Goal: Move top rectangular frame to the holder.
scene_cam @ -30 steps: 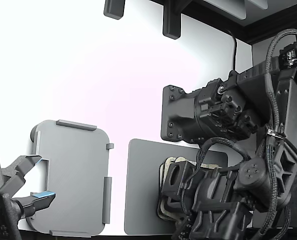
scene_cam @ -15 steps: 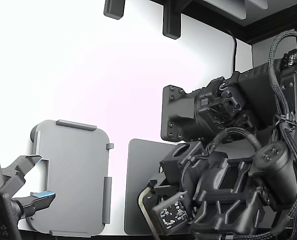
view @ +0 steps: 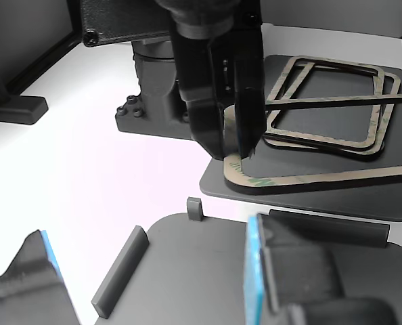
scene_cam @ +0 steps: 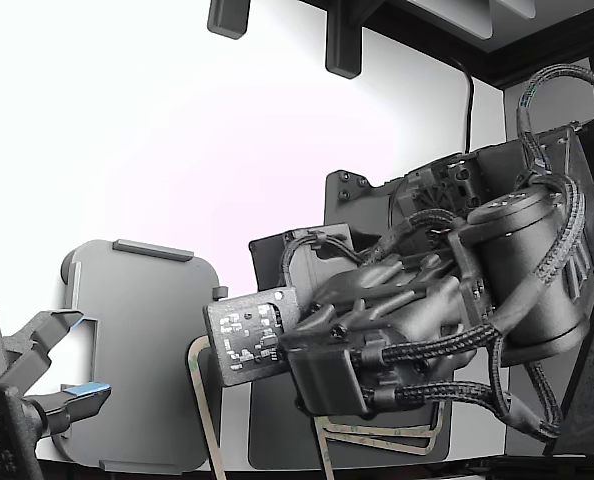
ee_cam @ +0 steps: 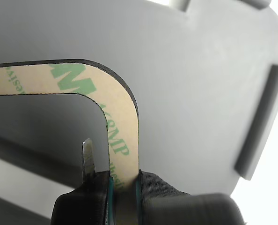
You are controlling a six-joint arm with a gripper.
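Note:
My gripper is shut on one side of the top rectangular frame, a thin beige outline printed with green letters. In the other view the gripper holds that frame lifted over the near edge of the dark mat, above the other stacked frames. The light grey holder lies just behind the held corner, its raised tab to one side. From the exterior view, the frame's corner hangs at the right edge of the holder.
A dark grey mat carries the remaining frames. A second arm's open gripper with blue pads waits at the holder's near-left corner. A black base block stands behind the mat.
The arm swung toward the exterior view's left, lifting the frame off the stack and carrying it from over the mat to the holder's right edge.

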